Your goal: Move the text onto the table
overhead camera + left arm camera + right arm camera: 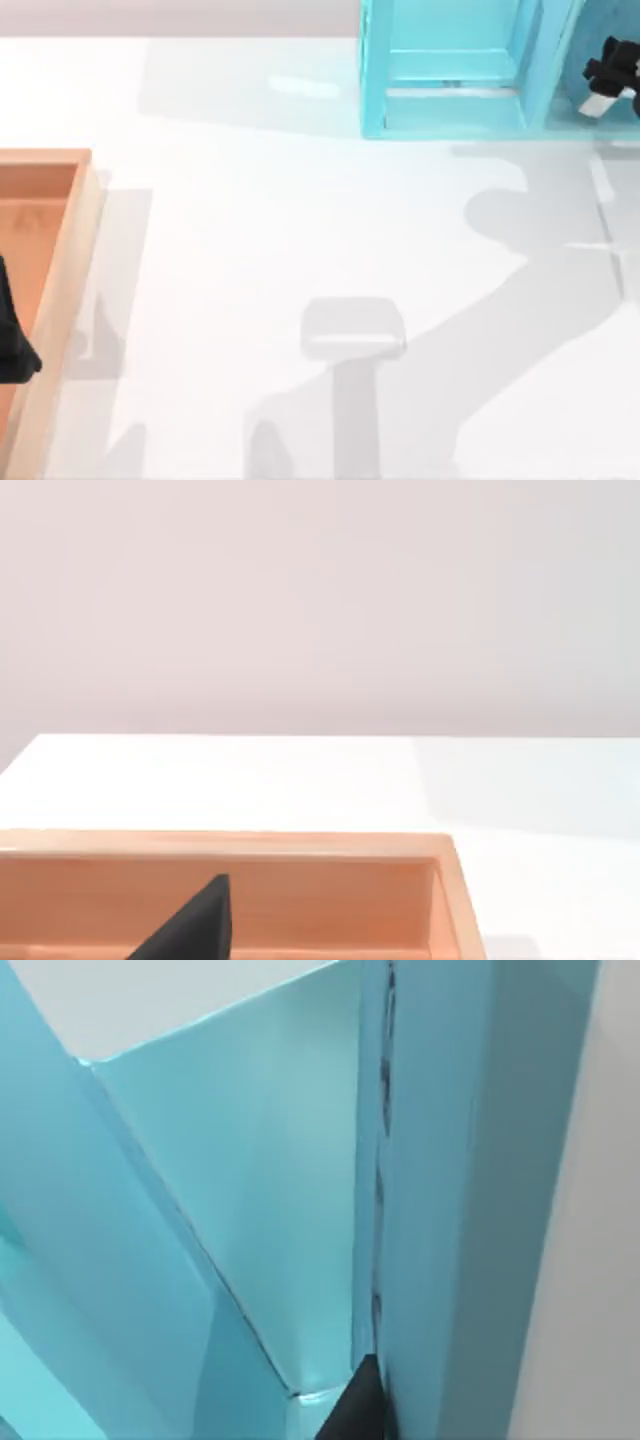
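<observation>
The text [470,1160] appears as a deeper teal-blue slab standing upright inside the cyan shelf unit [450,70], with a dark seam along its edge. My right gripper [605,90] reaches into the shelf's right compartment at the far right of the table [300,230]. One of its black fingertips [358,1410] lies right beside the slab; I cannot tell whether it touches. My left gripper [10,345] hangs parked over the orange-brown wooden tray [80,230], and one black fingertip [195,925] shows above the tray floor.
The shelf unit [230,1180] stands against the table's far edge, with a lighter left compartment. The tray [300,845] sits along the left edge. Arm shadows fall across the white surface in the middle and right.
</observation>
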You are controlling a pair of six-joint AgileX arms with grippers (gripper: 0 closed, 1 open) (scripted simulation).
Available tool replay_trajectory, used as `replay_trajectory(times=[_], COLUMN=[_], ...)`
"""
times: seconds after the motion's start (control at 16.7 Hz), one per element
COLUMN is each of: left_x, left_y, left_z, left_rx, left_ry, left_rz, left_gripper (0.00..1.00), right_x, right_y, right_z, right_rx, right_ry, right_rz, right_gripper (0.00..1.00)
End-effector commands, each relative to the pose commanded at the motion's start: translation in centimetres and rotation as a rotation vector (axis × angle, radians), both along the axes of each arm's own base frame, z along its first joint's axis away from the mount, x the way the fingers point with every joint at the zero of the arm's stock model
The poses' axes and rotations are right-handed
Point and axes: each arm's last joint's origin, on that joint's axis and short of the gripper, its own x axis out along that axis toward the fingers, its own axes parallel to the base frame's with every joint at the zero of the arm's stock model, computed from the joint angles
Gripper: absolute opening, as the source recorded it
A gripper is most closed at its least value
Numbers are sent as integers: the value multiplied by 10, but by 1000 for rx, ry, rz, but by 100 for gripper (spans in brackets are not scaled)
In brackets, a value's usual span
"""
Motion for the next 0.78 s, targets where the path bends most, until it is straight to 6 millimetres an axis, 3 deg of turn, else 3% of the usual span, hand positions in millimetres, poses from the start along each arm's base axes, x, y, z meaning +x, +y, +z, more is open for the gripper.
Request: replay_trajectory(times=[0.48,0.6,0.78], left_x=[0,0,0], left_y=[0,0,0], left_z=[0,0,0], left_rx=[0,0,0], left_ry=[0,0,0], left_rz=[0,0,0], left_gripper=[100,100,100], right_x=[-2,-4,-18], right_y=[3,2,-1], right_z=[-5,4,38], right_rx=[7,7,7], right_ry=[15,17,23], right_rz=[6,1,-4], right_gripper=[0,0,0])
